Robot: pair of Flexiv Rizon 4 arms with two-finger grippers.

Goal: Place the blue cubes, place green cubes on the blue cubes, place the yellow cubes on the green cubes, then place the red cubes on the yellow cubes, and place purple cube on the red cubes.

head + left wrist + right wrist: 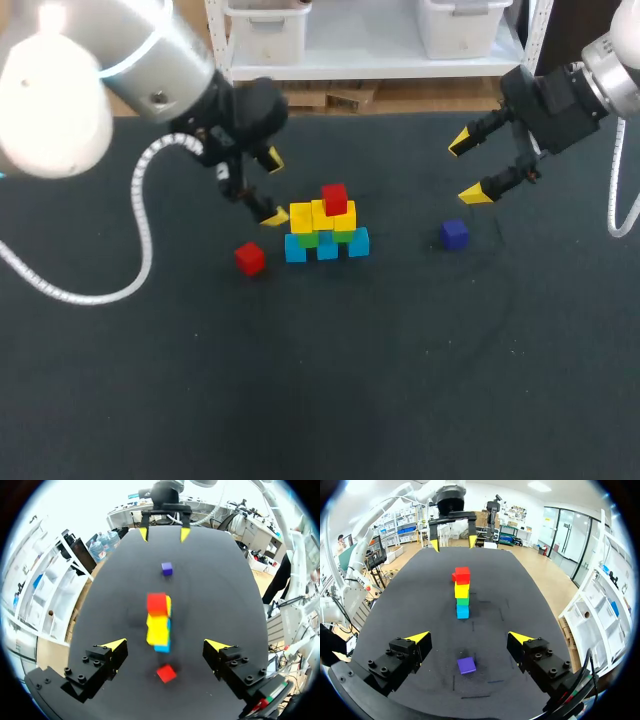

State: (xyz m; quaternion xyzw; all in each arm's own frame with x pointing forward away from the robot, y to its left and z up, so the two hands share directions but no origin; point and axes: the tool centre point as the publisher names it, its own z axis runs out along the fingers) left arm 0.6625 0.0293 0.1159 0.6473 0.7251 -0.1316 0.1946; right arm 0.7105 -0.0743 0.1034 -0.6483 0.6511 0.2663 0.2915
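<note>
Mid-worktop (400, 380) stands the stack (325, 228): blue cubes (327, 247), green, yellow, top red cube (335, 198). Loose red cube (249, 258) just left of it, purple cube (454, 234) apart on the right. Left hand (272, 188) near the stack, fingers wide apart, empty. Right hand (467, 169) near the purple cube, wide apart, empty.

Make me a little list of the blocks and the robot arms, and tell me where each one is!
tower: blue cubes at the bottom, green cubes on them, yellow cubes above
top red cube: on the yellow cubes
loose red cube: on the table, beside the tower, left arm's side
purple cube: on the table, apart from the tower, right arm's side
left arm: jaws open, empty, near the loose red cube
right arm: jaws open, empty, near the purple cube
</note>
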